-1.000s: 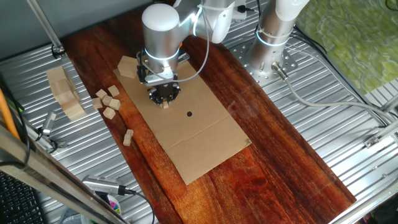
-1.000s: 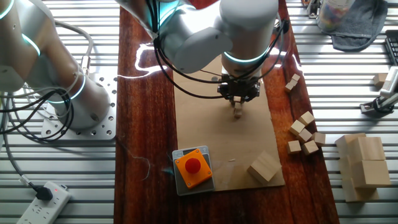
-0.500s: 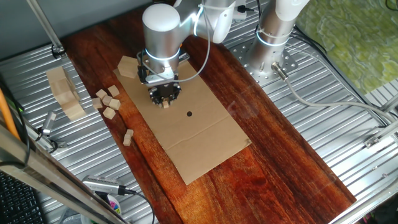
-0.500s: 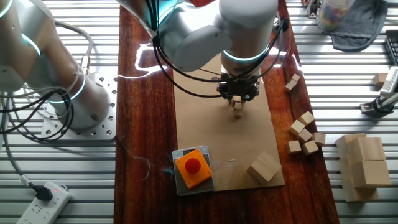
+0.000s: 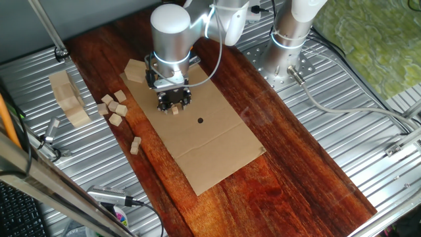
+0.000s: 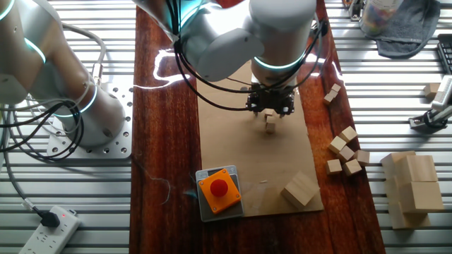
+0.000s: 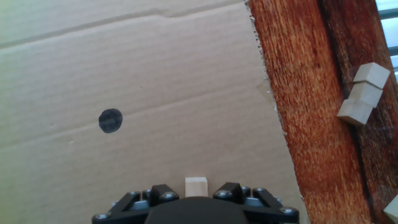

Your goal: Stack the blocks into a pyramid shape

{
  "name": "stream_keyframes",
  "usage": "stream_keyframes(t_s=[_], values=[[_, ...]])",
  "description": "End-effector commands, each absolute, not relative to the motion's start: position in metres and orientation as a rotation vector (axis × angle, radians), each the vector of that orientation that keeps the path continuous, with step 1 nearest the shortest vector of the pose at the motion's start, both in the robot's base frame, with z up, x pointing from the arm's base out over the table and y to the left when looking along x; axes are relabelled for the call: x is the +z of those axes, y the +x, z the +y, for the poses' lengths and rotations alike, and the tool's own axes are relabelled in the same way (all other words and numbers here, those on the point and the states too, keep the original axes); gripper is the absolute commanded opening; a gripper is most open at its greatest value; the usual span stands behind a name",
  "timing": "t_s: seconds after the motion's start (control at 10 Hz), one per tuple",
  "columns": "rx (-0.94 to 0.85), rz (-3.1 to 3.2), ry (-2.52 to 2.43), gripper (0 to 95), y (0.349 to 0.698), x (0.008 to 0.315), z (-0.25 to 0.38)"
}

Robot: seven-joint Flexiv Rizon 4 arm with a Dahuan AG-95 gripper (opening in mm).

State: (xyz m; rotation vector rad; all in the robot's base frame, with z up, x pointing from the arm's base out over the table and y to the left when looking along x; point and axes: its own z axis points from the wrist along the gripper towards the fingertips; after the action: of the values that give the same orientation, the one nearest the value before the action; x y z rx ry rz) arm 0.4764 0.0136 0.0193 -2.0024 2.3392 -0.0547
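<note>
The cardboard sheet (image 5: 197, 135) lies on the dark wooden board (image 5: 289, 151), and everything else is placed from it. Over its end nearer the arm's base the gripper (image 5: 174, 104) hangs above small blocks (image 6: 270, 125) that rest together on the sheet. The other fixed view shows clear space between the fingertips and those blocks. The hand view shows one of those blocks standing in the gap between the two fingers (image 7: 231, 191), jaws apart, nothing clamped. A black dot (image 7: 110, 121) marks the sheet near the blocks. Off one long edge of the sheet, a cluster of blocks (image 5: 114, 107) sits on the board, with a row of three farther along. Only the other fixed view shows the orange button box (image 6: 218, 190) at the sheet's corner
</note>
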Motion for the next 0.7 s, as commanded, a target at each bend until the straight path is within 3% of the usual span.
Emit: stream_keyframes(t_s=[0.1, 0.7], values=[[-0.042, 2.352, -2.0, 57.0, 0.4736, 0.0265, 0.0157], [-0.023, 2.406, -1.959, 57.0, 0.4704, 0.0362, 0.0207]])
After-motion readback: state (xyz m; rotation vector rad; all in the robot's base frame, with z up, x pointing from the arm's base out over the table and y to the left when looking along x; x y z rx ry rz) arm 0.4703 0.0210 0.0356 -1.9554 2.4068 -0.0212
